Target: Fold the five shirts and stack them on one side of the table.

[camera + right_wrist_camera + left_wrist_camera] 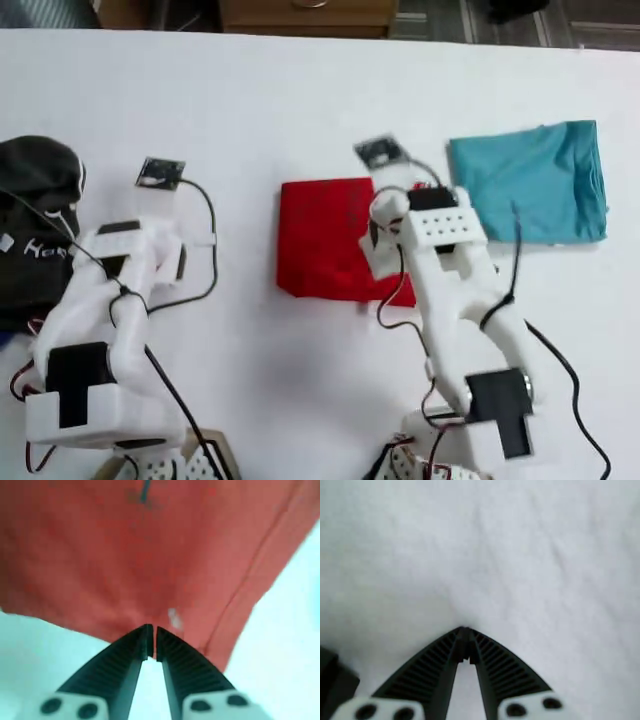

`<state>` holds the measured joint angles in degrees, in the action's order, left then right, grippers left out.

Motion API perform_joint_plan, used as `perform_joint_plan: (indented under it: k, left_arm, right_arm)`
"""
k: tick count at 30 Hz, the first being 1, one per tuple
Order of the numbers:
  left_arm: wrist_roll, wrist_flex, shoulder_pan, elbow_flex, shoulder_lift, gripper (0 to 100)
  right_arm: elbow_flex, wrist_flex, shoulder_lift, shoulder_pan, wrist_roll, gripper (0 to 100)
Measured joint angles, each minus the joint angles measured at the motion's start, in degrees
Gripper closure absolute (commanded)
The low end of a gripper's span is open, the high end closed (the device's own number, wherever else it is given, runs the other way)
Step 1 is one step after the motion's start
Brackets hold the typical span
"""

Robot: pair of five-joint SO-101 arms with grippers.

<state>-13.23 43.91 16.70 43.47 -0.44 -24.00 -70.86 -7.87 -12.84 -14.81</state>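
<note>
Right wrist view: right gripper (151, 642) is closed at the edge of the red shirt (150, 555); I think it should pinch all layers, then lift toward the teal shirt (530, 180).

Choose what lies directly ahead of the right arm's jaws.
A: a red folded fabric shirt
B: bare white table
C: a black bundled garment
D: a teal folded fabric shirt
A: the right wrist view has the right arm's jaws tipped against the red folded fabric shirt, and the teal folded fabric shirt lies apart, beside it.

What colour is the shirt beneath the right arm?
The shirt is red, clearest in the high view.
</note>
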Motion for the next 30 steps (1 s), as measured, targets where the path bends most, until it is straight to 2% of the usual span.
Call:
perform_joint_plan:
  k: [5, 7, 15, 30]
  left_arm:
    - [0.0, 0.0, 0.0, 0.0, 0.0, 97]
    - [0.0, 0.0, 0.0, 0.0, 0.0, 97]
    - [0.0, 0.0, 0.0, 0.0, 0.0, 97]
    - [0.0, 0.0, 0.0, 0.0, 0.0, 97]
  right_arm:
    - [6.6, -0.4, -1.1, 0.0, 2.5, 67.2]
    - [8.4, -0.4, 0.9, 0.0, 6.4, 62.4]
    - [14.6, -1.0, 16.0, -0.3, 8.6, 62.0]
    - [23.9, -3.4, 34.5, 0.8, 8.7, 61.9]
